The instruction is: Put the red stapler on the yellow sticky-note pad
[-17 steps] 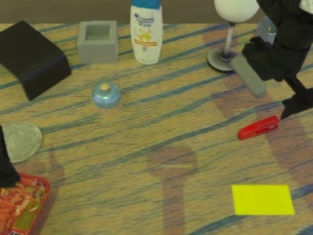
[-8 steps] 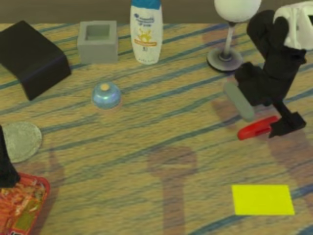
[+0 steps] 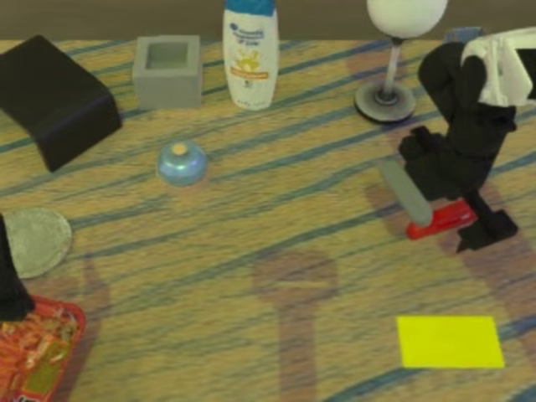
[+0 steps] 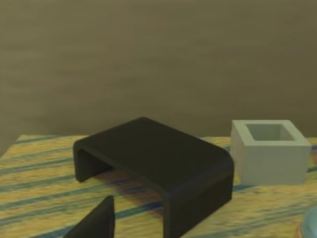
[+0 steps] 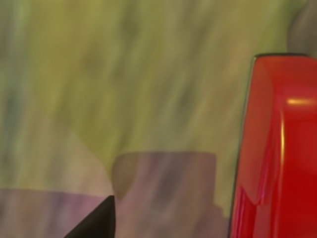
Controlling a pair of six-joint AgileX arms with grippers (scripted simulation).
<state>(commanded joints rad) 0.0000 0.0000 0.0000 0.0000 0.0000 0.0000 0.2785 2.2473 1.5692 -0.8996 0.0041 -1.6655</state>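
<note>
The red stapler [image 3: 435, 223] lies at the right of the table, partly covered by my right gripper [image 3: 456, 222]. That gripper is open and straddles the stapler, one finger on each side of it. In the right wrist view the stapler [image 5: 277, 148] fills one side, close up, and a single dark fingertip [image 5: 96, 220] shows apart from it. The yellow sticky-note pad [image 3: 450, 341] lies flat nearer the front edge, bare and apart from the stapler. My left gripper [image 3: 10, 293] stays parked at the table's left edge, open and holding nothing.
A black bridge-shaped stand [image 3: 54, 94], a grey open box [image 3: 168, 70], a shampoo bottle [image 3: 250, 54] and a white globe on a stem [image 3: 389, 92] line the back. A blue bell [image 3: 181, 162], a grey disc [image 3: 33, 241] and a red food tray [image 3: 38, 352] are at the left.
My right arm has come down and toward the front over the stapler, so its fingers now straddle it. The stapler, pad and left arm have not moved.
</note>
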